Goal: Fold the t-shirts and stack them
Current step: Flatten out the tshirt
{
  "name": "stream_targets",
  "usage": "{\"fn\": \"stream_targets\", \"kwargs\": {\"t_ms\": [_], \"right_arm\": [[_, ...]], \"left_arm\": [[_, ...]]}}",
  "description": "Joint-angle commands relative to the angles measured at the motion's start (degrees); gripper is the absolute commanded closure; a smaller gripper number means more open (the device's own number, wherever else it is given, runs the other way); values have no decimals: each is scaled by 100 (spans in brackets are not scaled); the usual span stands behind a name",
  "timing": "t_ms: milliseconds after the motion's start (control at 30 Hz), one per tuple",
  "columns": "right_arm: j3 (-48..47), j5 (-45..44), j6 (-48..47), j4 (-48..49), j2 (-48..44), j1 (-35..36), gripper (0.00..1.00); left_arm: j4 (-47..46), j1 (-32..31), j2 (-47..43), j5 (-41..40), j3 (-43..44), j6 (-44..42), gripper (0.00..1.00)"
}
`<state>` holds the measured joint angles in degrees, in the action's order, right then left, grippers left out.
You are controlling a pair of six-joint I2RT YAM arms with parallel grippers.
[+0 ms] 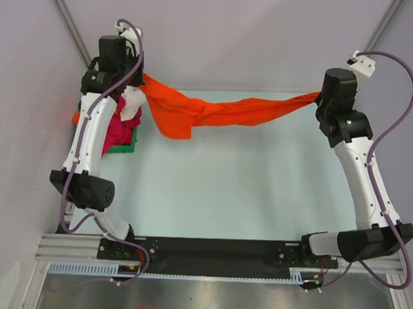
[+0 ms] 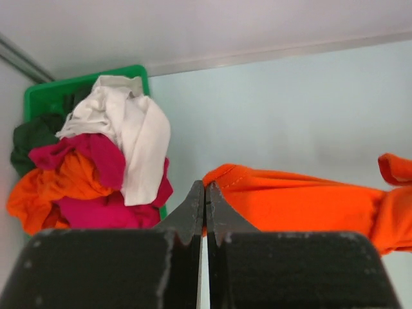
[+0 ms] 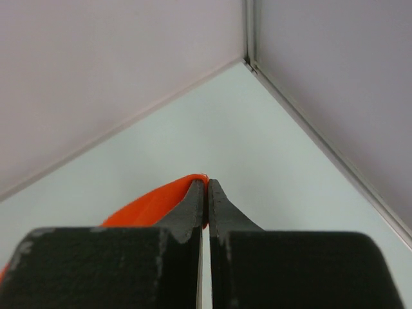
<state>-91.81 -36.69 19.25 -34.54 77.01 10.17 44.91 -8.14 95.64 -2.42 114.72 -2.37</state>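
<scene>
A bright orange t-shirt [image 1: 221,113] hangs stretched and twisted in the air across the back of the table, between my two grippers. My left gripper [image 1: 142,80] is shut on its left edge; in the left wrist view [image 2: 205,188] the cloth [image 2: 302,203] runs off to the right. My right gripper [image 1: 320,97] is shut on its right end; in the right wrist view [image 3: 206,185] the orange cloth [image 3: 151,203] bulges left of the fingers. More t-shirts, white [image 2: 132,132], magenta [image 2: 96,161] and orange [image 2: 55,187], lie heaped in the bin.
A green plastic bin [image 2: 84,84] stands at the back left under my left arm, also in the top view [image 1: 125,148]. Walls close the back and both sides. The pale table surface [image 1: 225,189] spreads below the hanging shirt.
</scene>
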Motion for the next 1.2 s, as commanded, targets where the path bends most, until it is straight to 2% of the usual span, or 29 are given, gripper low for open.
{"fn": "stream_targets", "kwargs": {"t_ms": [0, 67, 167, 267, 367, 400, 500, 533, 600, 633, 700, 800, 867, 900, 933, 1033, 1167], "right_arm": [[-617, -312, -412, 923, -591, 124, 100], [-751, -260, -439, 801, -495, 134, 100], [-593, 29, -141, 21, -206, 73, 100], [-93, 311, 184, -465, 243, -7, 100], [338, 539, 273, -317, 384, -86, 100], [322, 618, 290, -290, 550, -112, 100], [-230, 601, 238, -307, 858, -112, 100], [-624, 584, 220, -272, 911, -103, 100], [-1012, 575, 159, -141, 1034, -103, 100], [-1249, 575, 150, -140, 1087, -95, 100], [-1882, 479, 115, -315, 1245, -42, 100], [-1692, 303, -17, -159, 1054, 177, 100], [-1350, 119, -157, 60, 711, 457, 100], [-1009, 40, -210, 132, 597, 555, 100], [-814, -135, -245, 193, 352, 678, 100], [-207, -513, -333, 281, -105, 1126, 100], [426, -1050, -483, 335, -642, 1767, 100]], "left_arm": [[-255, 296, -213, -207, 1980, -88, 100], [-237, 296, -238, -128, 1714, -71, 100], [174, 243, -90, 188, 136, 26, 100], [221, 234, 69, 189, -1007, 88, 100], [-95, 234, 52, 136, -1355, 18, 100], [-96, 234, 95, 101, -1242, -26, 100], [70, 234, 341, 40, -181, -123, 100], [228, 234, 620, 5, 684, -141, 100], [744, 234, 1069, 13, 1820, -176, 100], [887, 225, 1289, 4, 2914, -185, 100], [688, 156, 1257, -101, 3049, -316, 100], [424, 129, 704, -75, 2374, -290, 100], [160, 137, 256, 21, 1312, -238, 100], [-198, 129, -268, 48, 890, -229, 100], [-375, 129, -526, 92, 103, -211, 100], [-834, 111, -1423, 189, -1069, -123, 100], [-1054, 41, -2416, 189, -2162, 35, 100]]}}
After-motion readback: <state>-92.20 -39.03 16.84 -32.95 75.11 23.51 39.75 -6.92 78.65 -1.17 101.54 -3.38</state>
